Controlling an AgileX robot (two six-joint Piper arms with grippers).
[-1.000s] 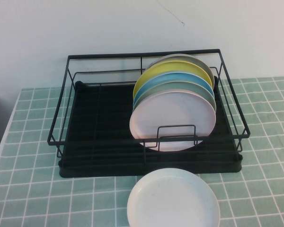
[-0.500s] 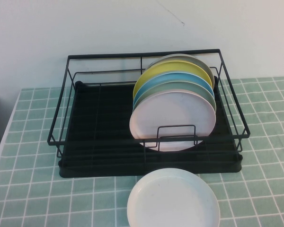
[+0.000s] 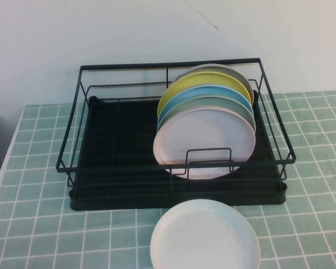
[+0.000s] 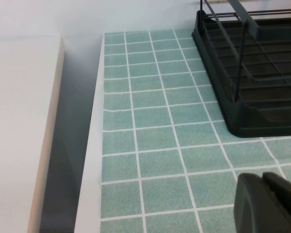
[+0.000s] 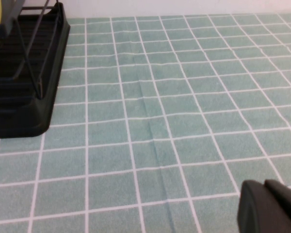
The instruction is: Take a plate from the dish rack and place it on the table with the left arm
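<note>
While both arms stay out of the high view, the left gripper [image 4: 269, 204] hangs over the table [image 4: 150, 145] near the rack [image 3: 176, 140] corner, the right gripper [image 5: 271, 208] over bare tiles; both are closed and empty. A white plate [image 3: 205, 235] lies in front. Behind it, the pink plate [image 3: 204, 143] stands foremost in the rack.
</note>
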